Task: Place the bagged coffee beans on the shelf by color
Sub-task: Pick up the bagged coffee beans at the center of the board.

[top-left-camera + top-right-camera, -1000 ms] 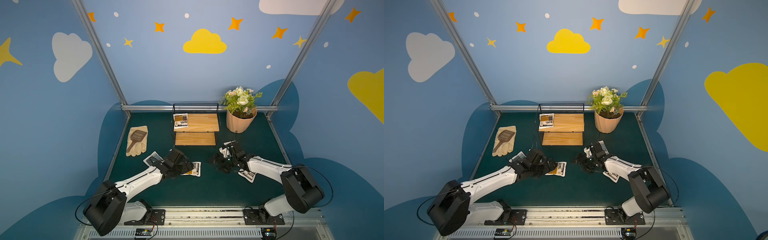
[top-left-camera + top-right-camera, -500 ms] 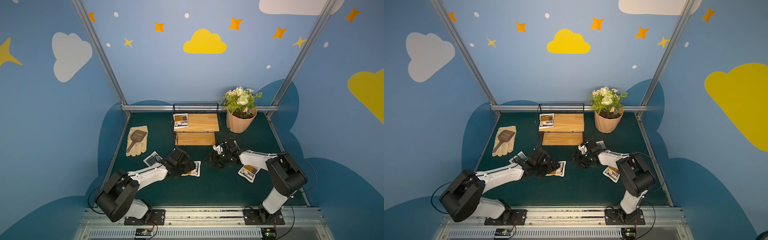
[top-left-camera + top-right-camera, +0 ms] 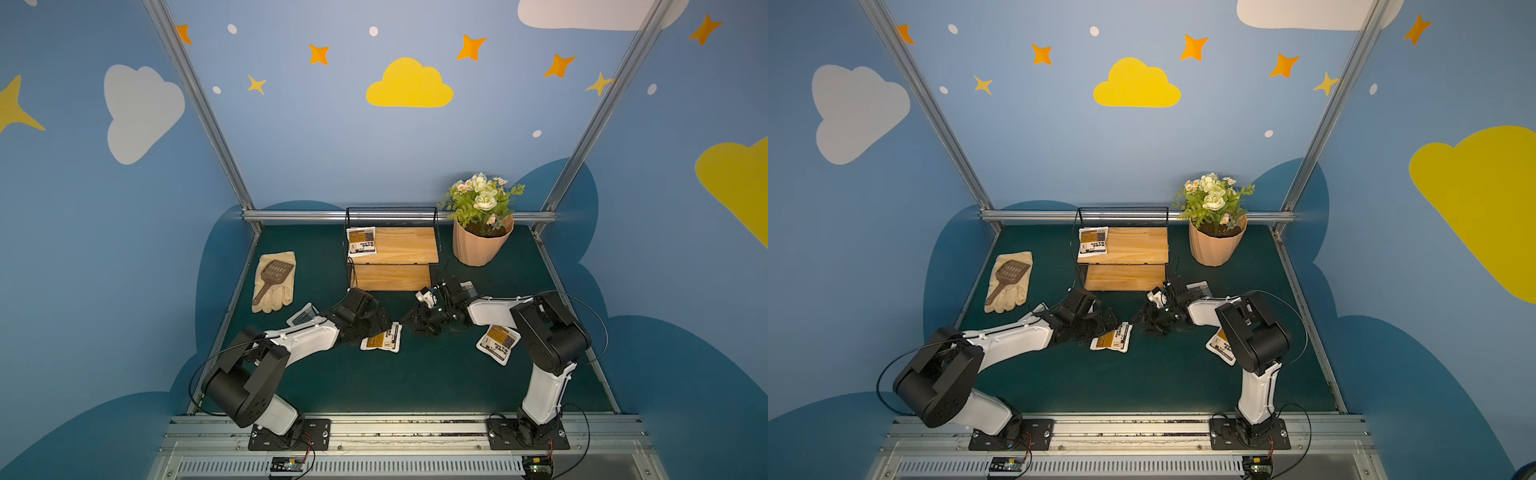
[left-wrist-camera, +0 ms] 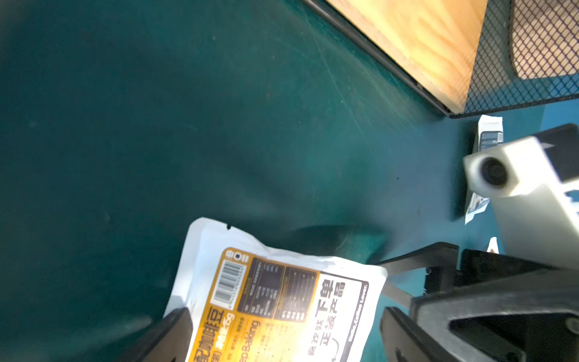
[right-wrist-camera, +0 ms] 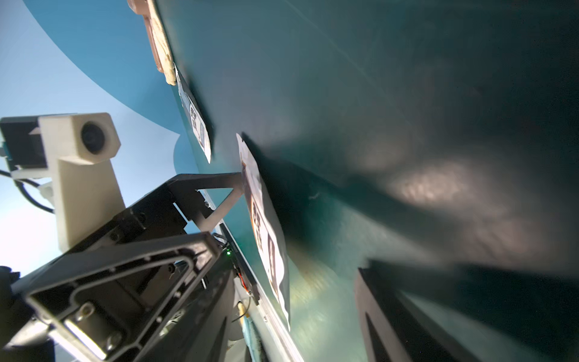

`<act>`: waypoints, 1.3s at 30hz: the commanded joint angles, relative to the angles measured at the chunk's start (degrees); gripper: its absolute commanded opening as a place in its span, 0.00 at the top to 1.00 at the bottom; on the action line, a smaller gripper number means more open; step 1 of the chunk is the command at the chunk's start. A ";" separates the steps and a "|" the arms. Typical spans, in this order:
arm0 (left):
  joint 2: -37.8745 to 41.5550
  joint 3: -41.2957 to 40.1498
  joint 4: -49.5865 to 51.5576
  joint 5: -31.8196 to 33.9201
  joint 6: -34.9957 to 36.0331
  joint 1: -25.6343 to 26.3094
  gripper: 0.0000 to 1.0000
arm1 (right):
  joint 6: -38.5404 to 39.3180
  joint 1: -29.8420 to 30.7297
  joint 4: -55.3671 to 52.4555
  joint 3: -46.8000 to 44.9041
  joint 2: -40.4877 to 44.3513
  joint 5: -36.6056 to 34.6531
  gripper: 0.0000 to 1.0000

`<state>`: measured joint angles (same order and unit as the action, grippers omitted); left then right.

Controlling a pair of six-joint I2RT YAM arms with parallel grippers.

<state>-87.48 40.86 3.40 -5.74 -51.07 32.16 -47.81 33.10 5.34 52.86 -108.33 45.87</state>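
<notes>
Your left gripper (image 3: 382, 326) straddles a yellow-label pouch (image 3: 380, 343) at the middle of the table (image 3: 415, 382), in front of the shelf (image 3: 407, 249); whether the jaws pinch it I cannot tell. Your right gripper (image 3: 415, 325) sits just beside that pouch, jaws apart, holding nothing. A 2nd yellow pouch (image 3: 361, 241) lies on the shelf's top board, left end; a 3rd pouch (image 3: 498, 344) lies near the table's right edge. 2 grey-blue pouches (image 3: 302, 314) (image 3: 467, 286) lie partly hidden by your arms.
</notes>
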 commanded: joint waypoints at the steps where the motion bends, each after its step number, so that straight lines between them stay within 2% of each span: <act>1: -1.34 -0.01 1.61 -0.17 2.11 -0.57 0.00 | -1.11 0.89 2.79 1.71 -2.12 2.63 0.43; 10: -0.11 -0.43 2.09 -0.16 2.79 -0.79 0.00 | -2.20 3.04 4.21 4.04 -4.36 4.14 0.63; 20: 4.55 -0.15 5.10 -0.40 3.86 -1.96 0.00 | -5.50 4.07 8.30 2.40 -4.01 5.15 1.00; 28: 13.74 0.35 11.79 -0.15 4.17 -6.10 0.00 | -7.76 4.60 9.52 -1.62 0.28 3.30 1.00; 39: 31.24 0.87 24.34 1.35 4.52 -14.78 0.00 | -11.81 5.82 6.21 -5.05 14.23 -1.32 1.00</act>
<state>-58.48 40.73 21.61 -4.93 -47.72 18.94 -58.17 38.39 12.78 48.21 -97.82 46.44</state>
